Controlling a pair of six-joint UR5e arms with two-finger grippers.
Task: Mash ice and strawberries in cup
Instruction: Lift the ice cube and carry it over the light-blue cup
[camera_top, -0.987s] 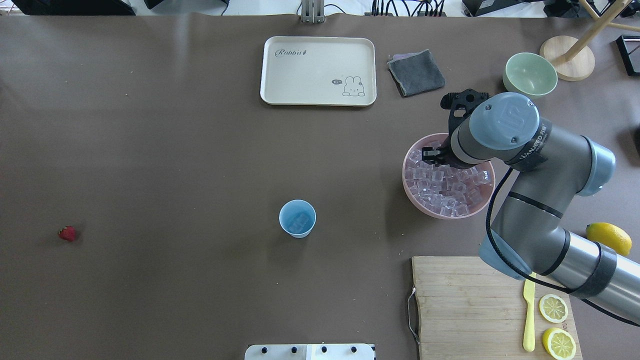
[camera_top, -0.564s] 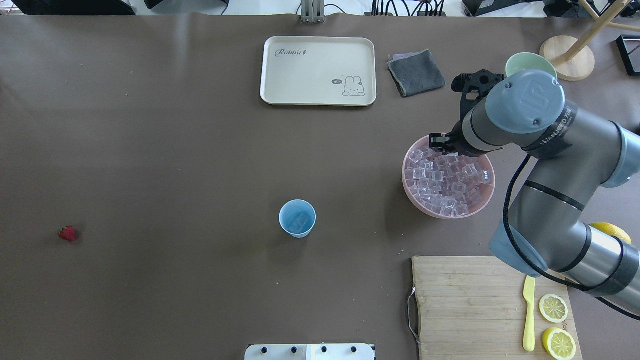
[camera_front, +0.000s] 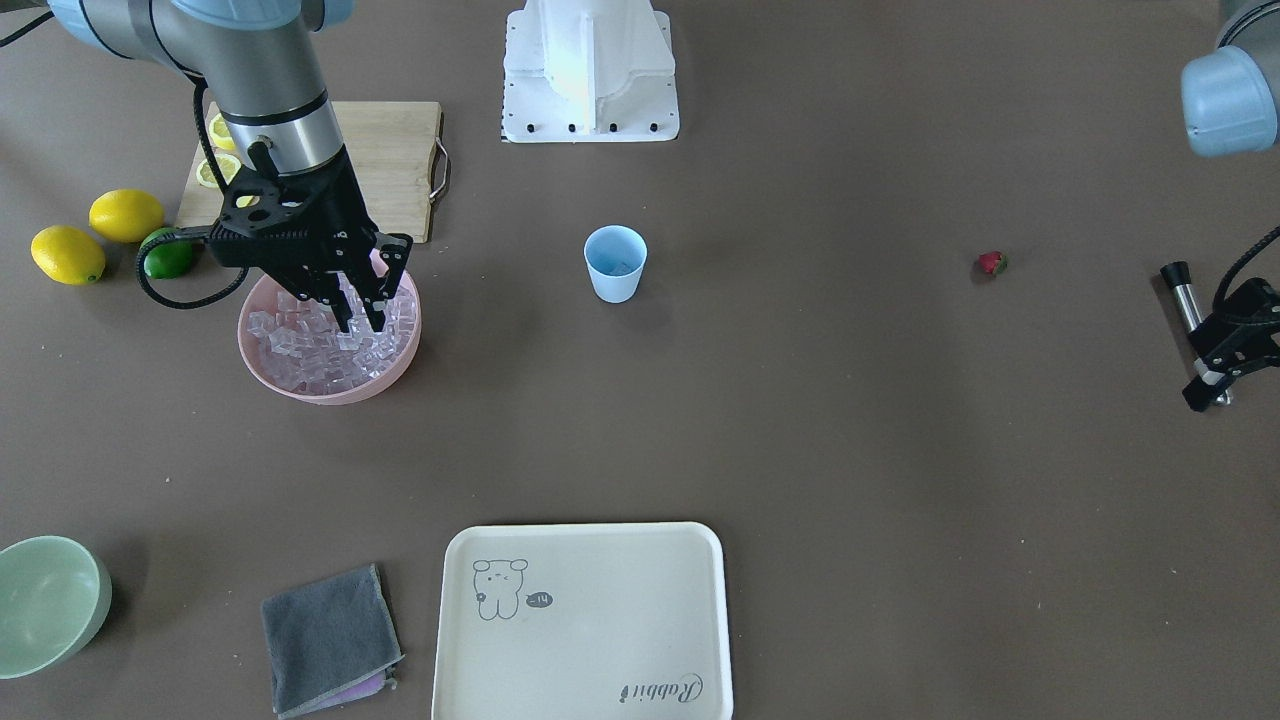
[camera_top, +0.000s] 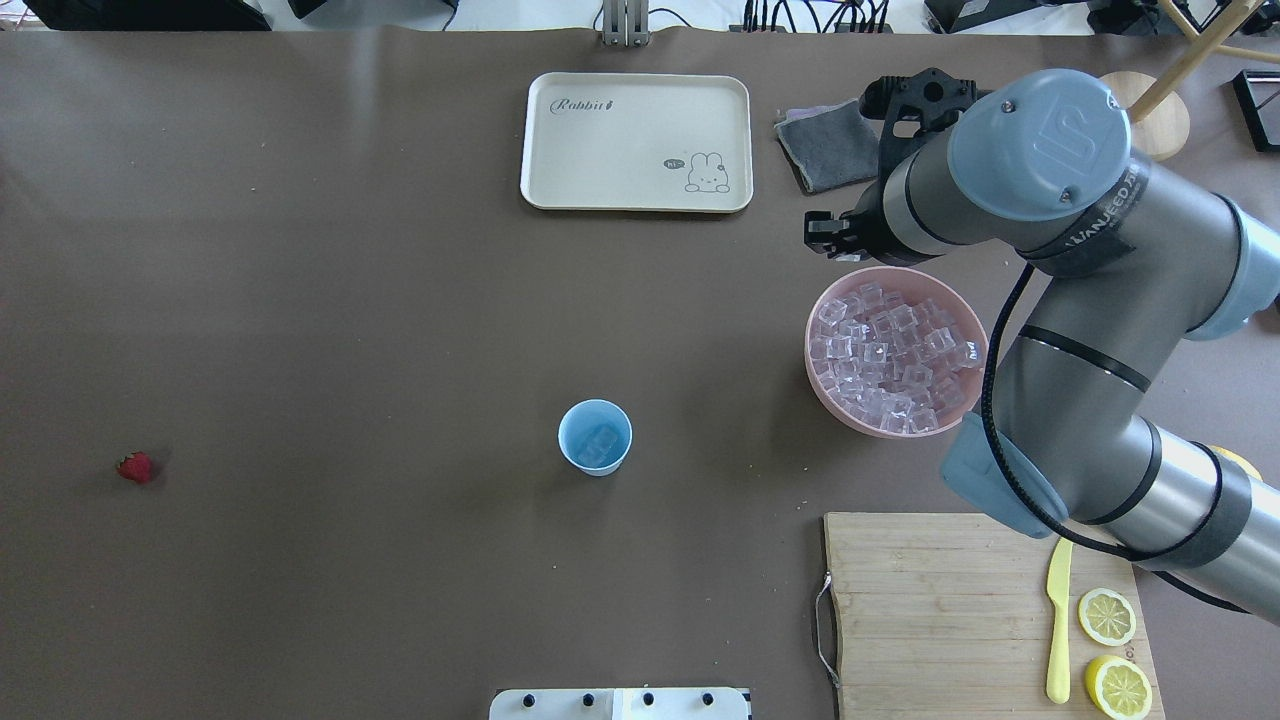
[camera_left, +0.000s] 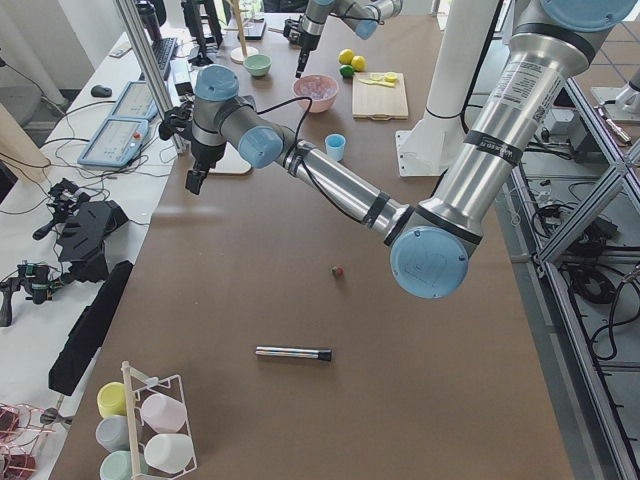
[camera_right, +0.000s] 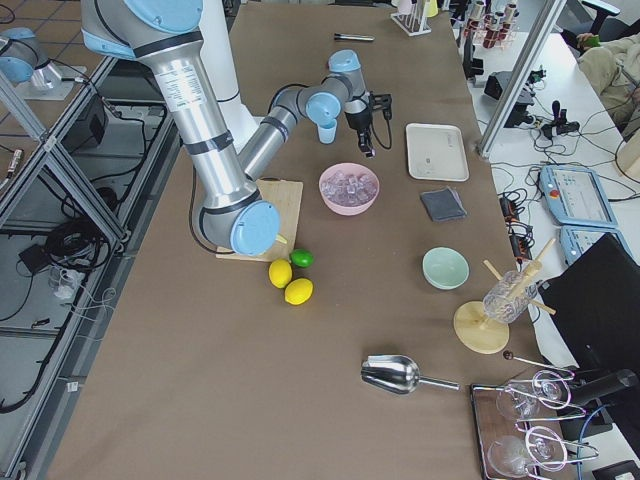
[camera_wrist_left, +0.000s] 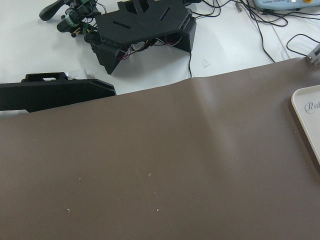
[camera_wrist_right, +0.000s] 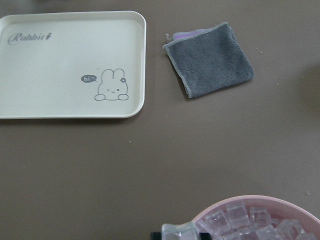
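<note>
The light blue cup (camera_top: 595, 437) stands mid-table with ice in its bottom. More ice (camera_top: 890, 360) fills the pink bowl (camera_top: 810, 345) to its right. My right gripper (camera_front: 360, 318) hangs above that bowl. In the right wrist view a clear ice cube (camera_wrist_right: 179, 231) sits between its fingertips. The strawberry (camera_top: 135, 467) lies alone far out on the left side. My left gripper (camera_front: 1200, 398) is raised beyond the strawberry, near the far edge of the table. I cannot tell whether it is open or shut.
A cream tray (camera_top: 540, 140), grey cloth (camera_top: 830, 150) and green bowl (camera_front: 45, 600) sit along the far edge. A cutting board (camera_top: 930, 600) holds a yellow knife (camera_top: 1057, 630) and lemon halves. Whole lemons and a lime (camera_front: 168, 258) lie beside it.
My right gripper has risen out of the pink bowl's ice. In the overhead view it shifted toward the far edge and left. Cup and strawberry stayed put.
</note>
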